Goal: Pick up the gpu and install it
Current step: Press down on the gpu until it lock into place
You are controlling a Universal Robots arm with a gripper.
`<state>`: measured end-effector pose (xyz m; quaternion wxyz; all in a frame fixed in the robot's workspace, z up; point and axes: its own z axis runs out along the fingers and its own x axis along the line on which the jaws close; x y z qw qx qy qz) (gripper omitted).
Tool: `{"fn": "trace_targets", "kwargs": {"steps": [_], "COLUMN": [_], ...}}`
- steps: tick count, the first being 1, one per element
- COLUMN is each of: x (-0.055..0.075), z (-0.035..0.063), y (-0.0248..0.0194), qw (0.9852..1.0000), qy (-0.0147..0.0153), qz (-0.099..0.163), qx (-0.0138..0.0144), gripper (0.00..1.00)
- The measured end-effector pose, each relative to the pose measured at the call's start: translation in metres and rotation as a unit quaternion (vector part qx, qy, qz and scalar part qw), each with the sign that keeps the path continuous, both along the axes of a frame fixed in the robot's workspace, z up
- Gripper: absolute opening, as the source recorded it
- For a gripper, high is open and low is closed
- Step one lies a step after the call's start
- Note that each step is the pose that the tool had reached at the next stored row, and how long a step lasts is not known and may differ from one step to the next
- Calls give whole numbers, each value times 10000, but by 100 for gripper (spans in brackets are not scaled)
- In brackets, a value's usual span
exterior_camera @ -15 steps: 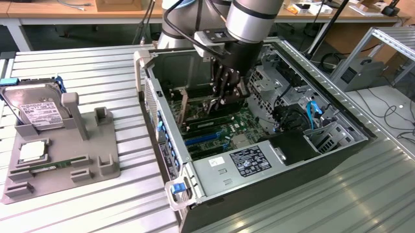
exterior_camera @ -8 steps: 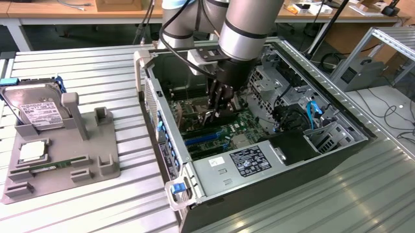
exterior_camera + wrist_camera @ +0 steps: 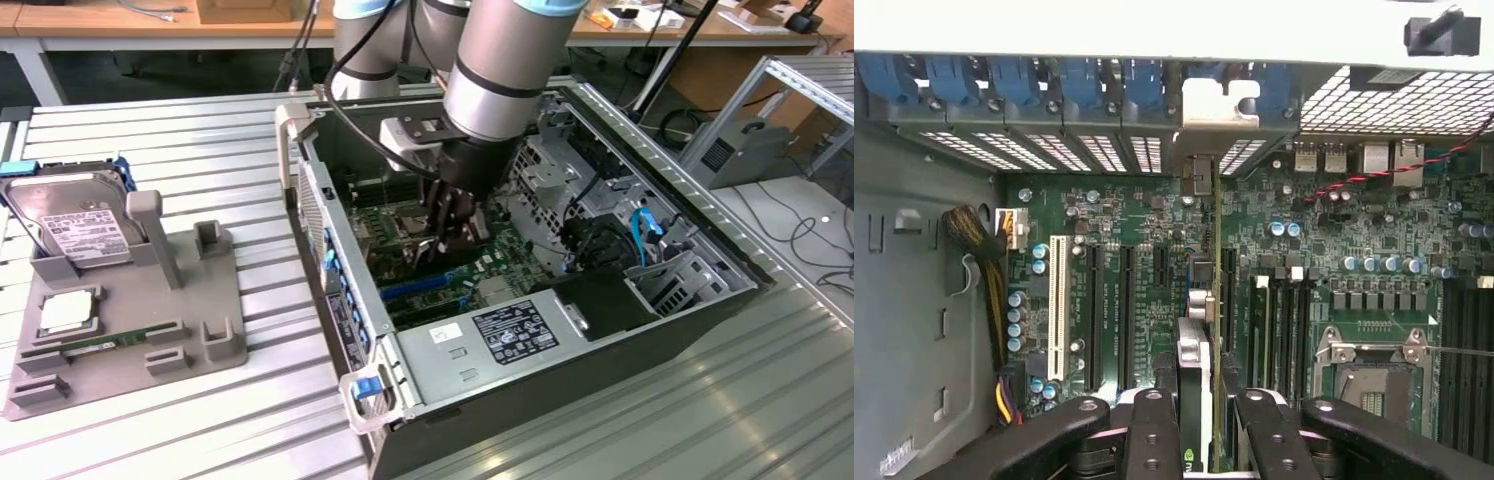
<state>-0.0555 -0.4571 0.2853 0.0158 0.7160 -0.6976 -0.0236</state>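
The open computer case [image 3: 534, 300] lies on the metal table [image 3: 160, 420]. Inside it, the gripper [image 3: 447, 238] hangs over the motherboard [image 3: 1144, 300], its fingers [image 3: 1154, 435] clenched on the gpu [image 3: 1194, 390], held edge-on above the slots.

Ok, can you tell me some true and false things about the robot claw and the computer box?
1. The black claw is down inside the open grey metal computer case. True.
2. The claw grips a thin flat black card, held edge-on over the green motherboard. True.
3. The silver hard drive with a white label lies inside the case. False: it rests on the grey plastic holder at the exterior view's left.
4. The case has its side cover on. False: it is open, and the motherboard shows.
5. The claw holds a blue cable. False: it holds the card.
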Motion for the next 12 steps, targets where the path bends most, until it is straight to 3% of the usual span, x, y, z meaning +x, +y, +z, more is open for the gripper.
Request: {"fn": "trace_targets", "kwargs": {"steps": [12], "x": [-25], "z": [-101], "y": [0], "qw": [10000], "qy": [0], "qz": [1], "qx": [0], "gripper": [27]}}
